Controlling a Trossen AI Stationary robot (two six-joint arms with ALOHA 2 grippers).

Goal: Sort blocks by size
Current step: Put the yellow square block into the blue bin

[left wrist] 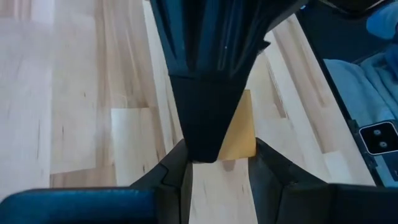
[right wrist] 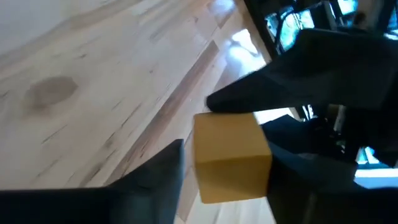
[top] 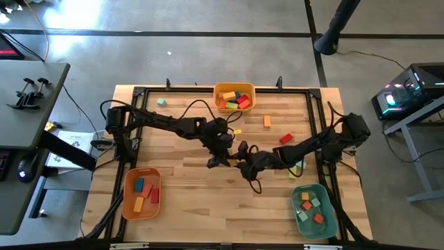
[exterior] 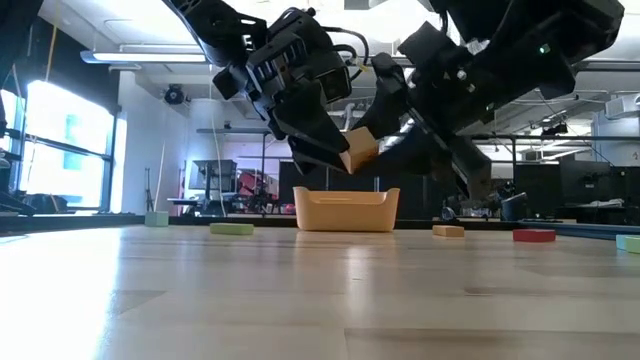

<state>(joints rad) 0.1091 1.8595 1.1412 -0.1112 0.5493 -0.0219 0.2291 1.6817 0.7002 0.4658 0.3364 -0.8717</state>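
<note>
Above mid-tabletop (top: 187, 201), both grippers meet around one yellow block (exterior: 358, 152), held clear of the wood. The left gripper (top: 220, 154) pinches it; the right gripper (top: 244, 167) has its jaws spread either side, seemingly not yet gripping. If the left lets go before the right clamps, the block drops. Off-centre closing could twist it loose, or the fingers could collide.

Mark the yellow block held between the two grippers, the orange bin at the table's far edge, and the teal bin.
yellow block (right wrist: 231, 155), right wrist view, its front face.
orange bin (exterior: 346, 210), low view, its near wall.
teal bin (top: 332, 219), high view, its right rim.
</note>
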